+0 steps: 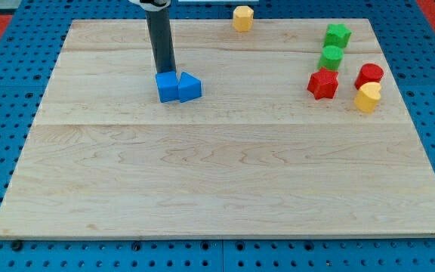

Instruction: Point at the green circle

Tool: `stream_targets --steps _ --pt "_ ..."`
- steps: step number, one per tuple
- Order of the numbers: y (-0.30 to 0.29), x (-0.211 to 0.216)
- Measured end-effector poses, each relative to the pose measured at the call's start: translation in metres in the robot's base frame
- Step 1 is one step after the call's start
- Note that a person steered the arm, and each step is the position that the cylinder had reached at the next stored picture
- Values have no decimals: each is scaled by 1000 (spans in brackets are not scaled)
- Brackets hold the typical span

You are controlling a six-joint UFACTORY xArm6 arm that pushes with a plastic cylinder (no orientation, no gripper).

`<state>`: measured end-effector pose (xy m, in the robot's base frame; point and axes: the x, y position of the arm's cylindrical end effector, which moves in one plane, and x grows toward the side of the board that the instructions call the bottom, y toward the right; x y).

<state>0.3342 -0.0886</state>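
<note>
My tip (165,72) touches the top edge of the blue cube (167,88), beside the blue wedge (189,88); no jaws show. The green circle (331,57) sits near the bench (202,181) right edge, between the green star (337,34) and red star (323,84).

My tip (165,72) stands just behind the blue cube (167,87), which touches the blue triangular block (189,88) on its right. Far right, the green star (337,34) lies behind the green circle (331,57); nearer, the red star (323,84), with the red cylinder (369,75) and yellow heart (367,98) to its right. The yellow hexagon (242,17) sits at the board's (217,181) far edge.
</note>
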Motion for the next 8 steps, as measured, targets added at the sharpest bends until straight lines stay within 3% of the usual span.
stream_targets --steps 4,5,6,7,8 --pt "0 -3" --pt "23 -6" --pt "82 -2" --pt "110 31" --pt "140 33"
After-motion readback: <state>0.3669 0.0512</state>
